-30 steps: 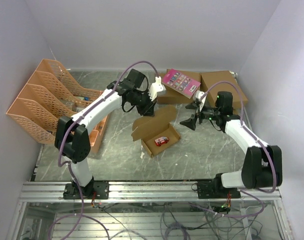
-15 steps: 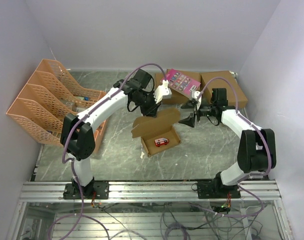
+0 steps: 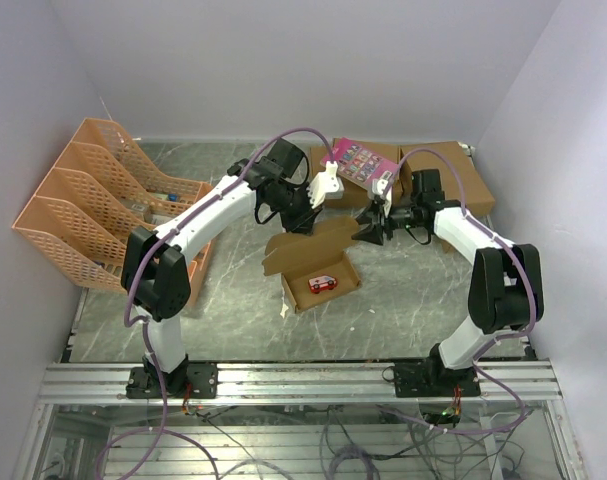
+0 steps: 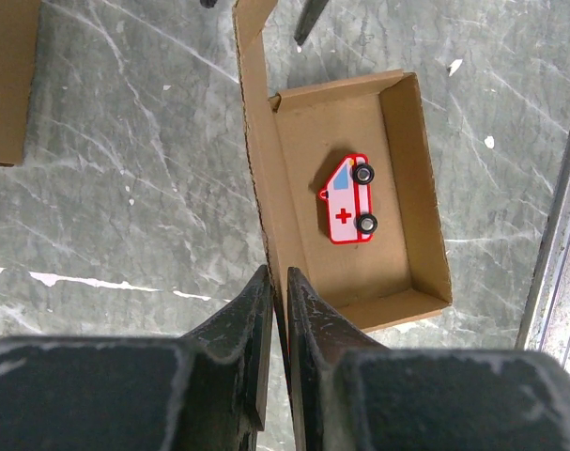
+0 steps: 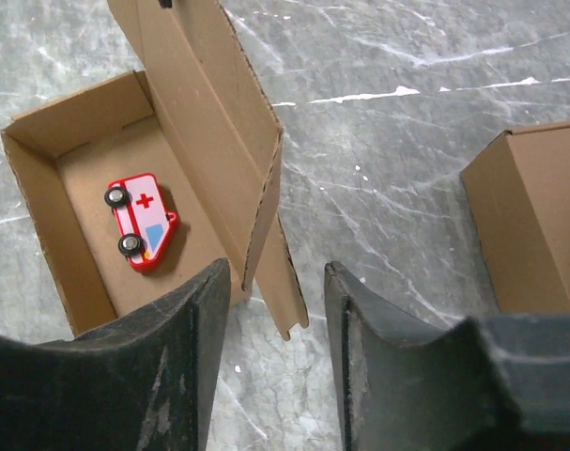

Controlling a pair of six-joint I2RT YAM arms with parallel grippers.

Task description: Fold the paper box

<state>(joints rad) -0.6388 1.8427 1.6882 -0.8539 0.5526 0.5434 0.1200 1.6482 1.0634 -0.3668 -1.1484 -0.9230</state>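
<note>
Two arms meet at the paper box [image 3: 321, 280], which sits on the desk [image 3: 233, 310] about midway between them. At the far left stand orange file racks [image 3: 83, 200], right beside the left arm. The left jaws are pressed together on the top edge of the box's lid [image 4: 250, 56], pinching the thin card and holding it upright. The tray part looks finished: four walls stand, and a toy ambulance [image 4: 348, 199] lies flat on its floor. On the right, the right jaws are spread and straddle the lid's end flap [image 5: 277, 272]; I cannot quite tell whether either side touches the card. Behind them sit two bigger boxes [image 3: 448, 170], one with a pink booklet [image 3: 361, 165] on it. Judging by this, the forming is done and the closing is left: end flaps turned in, lid lowered, front lip tucked.
</note>
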